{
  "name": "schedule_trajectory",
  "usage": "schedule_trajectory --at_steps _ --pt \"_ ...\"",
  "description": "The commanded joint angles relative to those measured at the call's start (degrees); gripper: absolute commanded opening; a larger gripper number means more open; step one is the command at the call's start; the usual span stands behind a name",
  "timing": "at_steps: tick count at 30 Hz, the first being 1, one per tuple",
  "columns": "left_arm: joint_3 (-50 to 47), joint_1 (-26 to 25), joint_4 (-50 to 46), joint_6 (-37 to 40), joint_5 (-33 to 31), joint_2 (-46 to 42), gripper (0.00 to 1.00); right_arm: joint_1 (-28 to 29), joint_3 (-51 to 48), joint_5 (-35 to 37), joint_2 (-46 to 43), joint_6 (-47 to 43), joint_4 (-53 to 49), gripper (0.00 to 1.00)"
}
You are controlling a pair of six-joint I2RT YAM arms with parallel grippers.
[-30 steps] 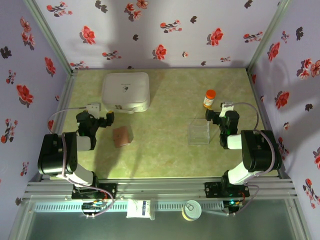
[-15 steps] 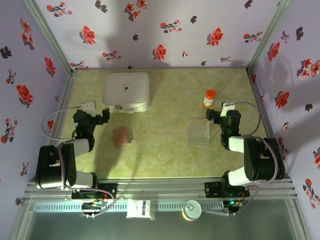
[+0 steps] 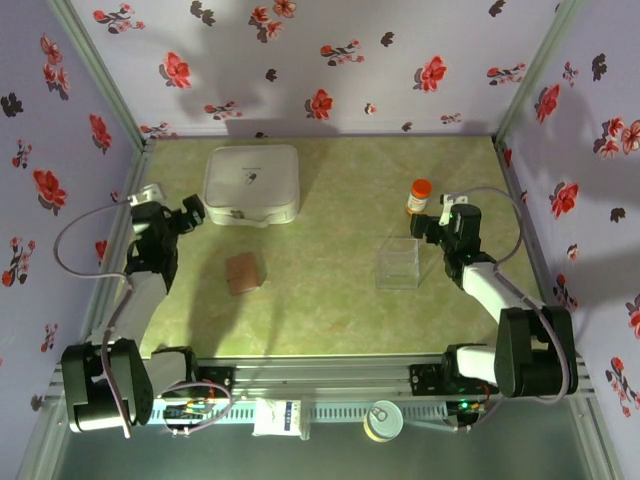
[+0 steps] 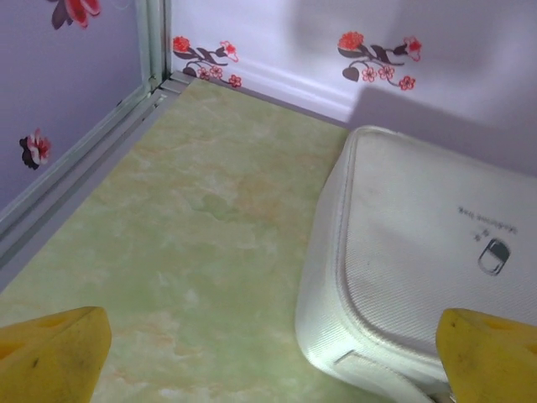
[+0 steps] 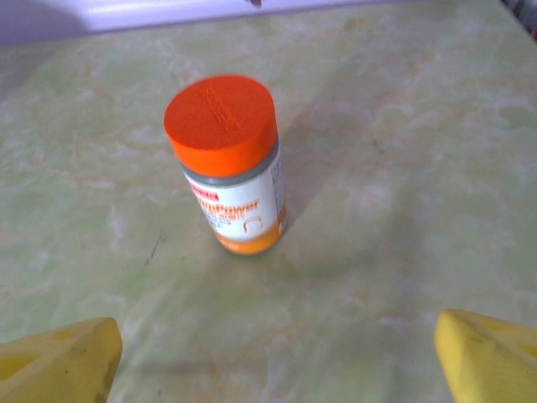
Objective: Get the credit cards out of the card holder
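Observation:
The card holder (image 3: 243, 272) is a small reddish-brown leather wallet lying closed on the green table, left of centre. The credit cards are hidden. My left gripper (image 3: 192, 214) hovers behind and to the left of the card holder, beside the white box's near-left corner. Its yellow fingertips (image 4: 52, 357) stand wide apart, so my left gripper (image 4: 273, 374) is open with bare table between them. My right gripper (image 3: 424, 226) is far to the right, just short of an orange-capped bottle. In the right wrist view the right gripper (image 5: 273, 374) is also open and holds nothing.
A white square box (image 3: 252, 183) sits at the back left; its corner (image 4: 403, 277) lies close ahead of the left fingers. A clear plastic box (image 3: 398, 265) stands right of centre. The orange-capped pill bottle (image 5: 226, 159) stands upright ahead of the right fingers. Floral walls enclose the table.
The left arm has stretched out and carried its gripper back and leftward, away from the card holder. The right arm has also extended, its gripper nudging toward the bottle. Both stayed open.

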Motion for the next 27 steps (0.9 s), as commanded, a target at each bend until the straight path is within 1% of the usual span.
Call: schedule_trajectory --at_steps 1,5,8,11,14,17,22,25,27 --pt "6.00 -0.33 -18.79 -7.51 1.50 -1.26 1.00 0.84 3.58 1.69 -2.77 6.45 -14.16 0.92" --pt "12.84 -0.31 -32.09 -8.09 6.51 -0.08 1.00 1.58 6.40 1.31 -5.38 10.42 -24.55 0.87" --pt "17.91 -0.30 -41.25 -6.53 11.20 1.59 1.00 1.90 7.92 0.64 -7.44 12.86 -31.30 0.87" --pt "21.59 -0.32 -49.11 -4.52 14.32 3.49 1.00 2.18 9.00 -0.61 -9.02 15.03 -36.47 0.85" --pt "23.91 -0.32 -54.84 -2.35 16.74 4.92 1.00 2.43 9.93 -1.29 -9.74 17.08 -40.47 0.81" --pt "23.66 -0.33 -55.69 0.64 19.40 5.35 1.00 2.81 10.66 -2.08 -9.35 18.18 -43.39 0.77" --pt "21.87 0.00 -54.04 2.06 19.53 5.41 1.00 3.93 10.56 -3.24 -7.80 18.59 -45.69 0.65" --pt "22.00 1.02 -53.74 1.75 19.93 5.67 1.00 4.70 10.63 -2.74 -6.49 18.54 -46.32 0.46" --pt "21.45 1.18 -53.68 1.73 20.30 5.66 1.00 5.30 10.72 -2.27 -5.69 18.00 -46.54 0.40"
